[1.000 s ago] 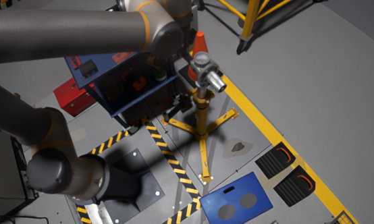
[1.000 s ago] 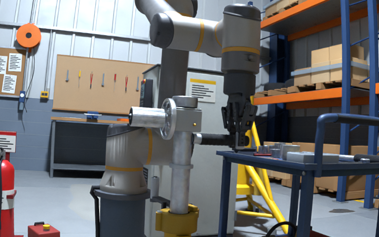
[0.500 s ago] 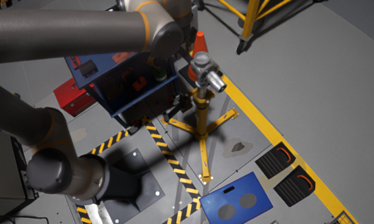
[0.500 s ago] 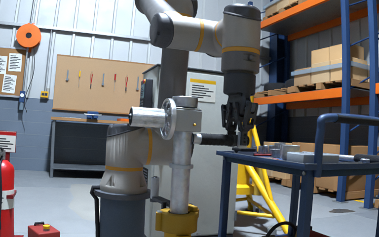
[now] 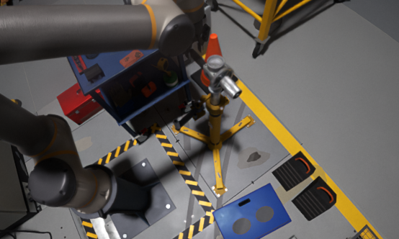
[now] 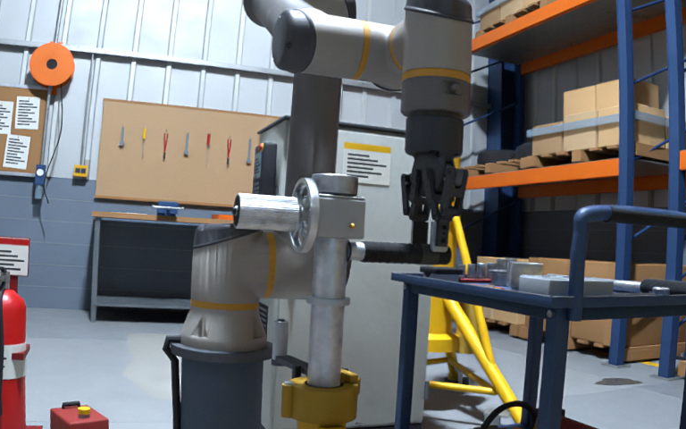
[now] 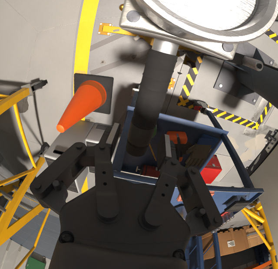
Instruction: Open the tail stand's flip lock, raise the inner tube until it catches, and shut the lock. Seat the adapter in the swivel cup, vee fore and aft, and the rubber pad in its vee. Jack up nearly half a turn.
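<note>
The tail stand (image 5: 214,118) stands on its yellow tripod on the floor beside the blue cart (image 6: 548,299), its silver inner tube (image 6: 327,315) raised out of the yellow collar (image 6: 320,397). On top sits the jack head (image 6: 335,211) with a round swivel cup (image 5: 215,63) and a black-gripped crank handle (image 6: 399,252) (image 7: 147,108) sticking out toward the cart. My gripper (image 6: 431,235) (image 7: 138,142) hangs open over the far end of that handle, which lies between the fingers, and holds nothing. Metal blocks (image 6: 527,275) lie on the cart top.
The blue cart's trays hold small tools and a red box stands on the floor beside it. An orange cone (image 5: 212,54) stands behind the stand, and a yellow frame (image 6: 463,320) stands behind the cart. A blue mat (image 5: 251,214) and two black chocks (image 5: 305,183) lie on the floor.
</note>
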`<state>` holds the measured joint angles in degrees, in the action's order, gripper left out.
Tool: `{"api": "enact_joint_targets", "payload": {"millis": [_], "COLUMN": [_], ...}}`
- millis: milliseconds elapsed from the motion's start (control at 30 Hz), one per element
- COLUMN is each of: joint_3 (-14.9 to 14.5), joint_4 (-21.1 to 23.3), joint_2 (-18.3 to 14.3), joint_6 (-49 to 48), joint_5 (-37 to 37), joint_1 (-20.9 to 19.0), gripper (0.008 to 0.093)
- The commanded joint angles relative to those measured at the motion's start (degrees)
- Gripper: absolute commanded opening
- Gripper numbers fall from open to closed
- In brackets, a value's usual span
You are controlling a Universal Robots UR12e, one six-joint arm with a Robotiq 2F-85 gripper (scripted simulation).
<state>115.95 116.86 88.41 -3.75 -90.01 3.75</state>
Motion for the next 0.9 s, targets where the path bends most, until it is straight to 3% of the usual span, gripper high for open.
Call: {"api": "enact_joint_targets", "payload": {"millis": [0, 567, 700, 867], "joint_3": [-0.3, -3.0, -2.9, -2.9], "joint_4": [-0.3, -4.7, -4.7, -4.8], "joint_2": [0.2, 1.9, 1.9, 1.9], "joint_6": [0.0, 0.0, 0.0, 0.0], "joint_5": [0.0, 0.0, 0.0, 0.0], "joint_1": [0.0, 0.0, 0.0, 0.0], "gripper": [0.054, 0.054, 0.048, 0.048]}}
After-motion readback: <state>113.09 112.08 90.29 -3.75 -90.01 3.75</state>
